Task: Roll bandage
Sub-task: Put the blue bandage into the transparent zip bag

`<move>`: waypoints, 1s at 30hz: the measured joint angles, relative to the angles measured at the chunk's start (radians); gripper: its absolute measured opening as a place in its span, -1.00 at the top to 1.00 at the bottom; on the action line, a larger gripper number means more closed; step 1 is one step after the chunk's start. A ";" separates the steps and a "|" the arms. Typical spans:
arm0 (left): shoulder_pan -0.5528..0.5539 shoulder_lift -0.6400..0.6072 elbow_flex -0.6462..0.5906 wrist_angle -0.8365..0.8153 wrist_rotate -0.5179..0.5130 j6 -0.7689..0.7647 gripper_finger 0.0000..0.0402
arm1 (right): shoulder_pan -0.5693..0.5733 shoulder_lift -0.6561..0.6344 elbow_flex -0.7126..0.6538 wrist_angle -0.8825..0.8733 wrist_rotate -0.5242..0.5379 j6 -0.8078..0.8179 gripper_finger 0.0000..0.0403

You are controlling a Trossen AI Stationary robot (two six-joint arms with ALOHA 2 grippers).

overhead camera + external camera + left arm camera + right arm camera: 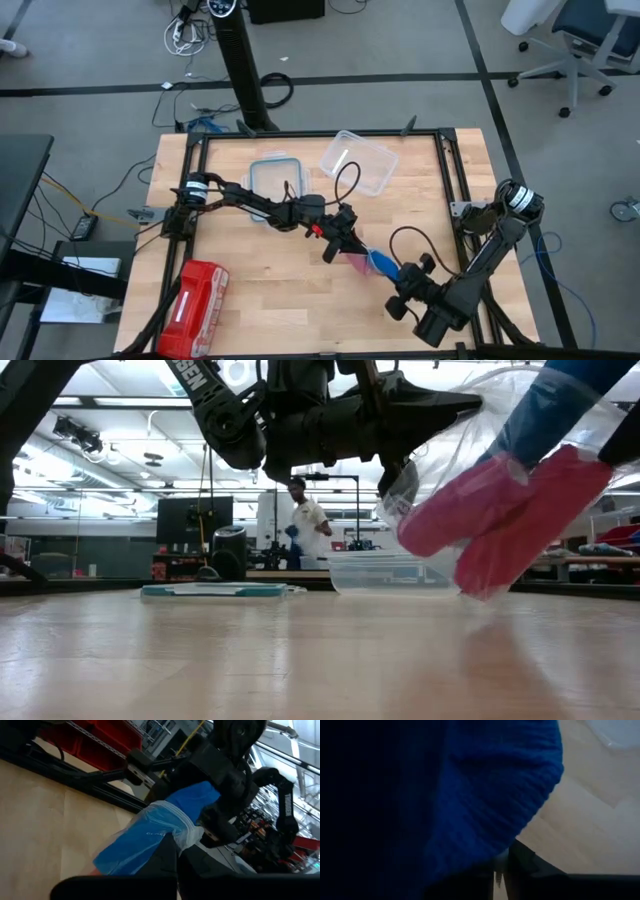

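The blue bandage [381, 265] is a rolled cylinder that sticks partly into the mouth of a clear plastic bag [452, 432]. The bag also holds two red-pink rolls [500, 510] and hangs above the table near its middle. My left gripper [336, 247] is shut on the bag from the left. My right gripper [398, 274] is shut on the bandage's outer end from the right. The bandage fills the right wrist view [470, 795] and shows through the bag in the left wrist view [145, 842]. My left gripper pinches the bag's gathered rim [186, 831] between its two fingers, coming slanting from the table's left. The bag is lifted clear of the table and hangs down below the fingers with the pink rolls at its bottom. My right gripper holds the bandage roll by the end that sticks out of the bag [206, 795], coming from the table's near right. Its own body hides the place of contact. The roll is clear of the table, and its other end lies inside the bag.
A red zip pouch [195, 305] lies at the table's near left. A blue-edged lid [275, 175] lying flat and an open clear box [358, 162] are at the far middle. A person [305, 520] stands in the room behind.
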 joint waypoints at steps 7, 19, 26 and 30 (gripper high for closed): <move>0.006 0.000 0.000 0.003 0.010 0.004 1.00 | 0.028 -0.019 0.088 -0.055 -0.041 0.003 0.82; -0.048 0.000 0.000 -0.035 -0.004 0.055 1.00 | -0.090 -0.034 0.385 -0.238 -0.340 -0.289 0.88; -0.040 0.000 0.000 -0.095 0.006 0.059 1.00 | -0.157 -0.036 0.467 -0.331 -0.468 -0.328 0.95; -0.030 0.000 0.000 -0.098 0.009 0.084 1.00 | -0.179 -0.031 0.457 -0.372 -0.534 -0.328 0.93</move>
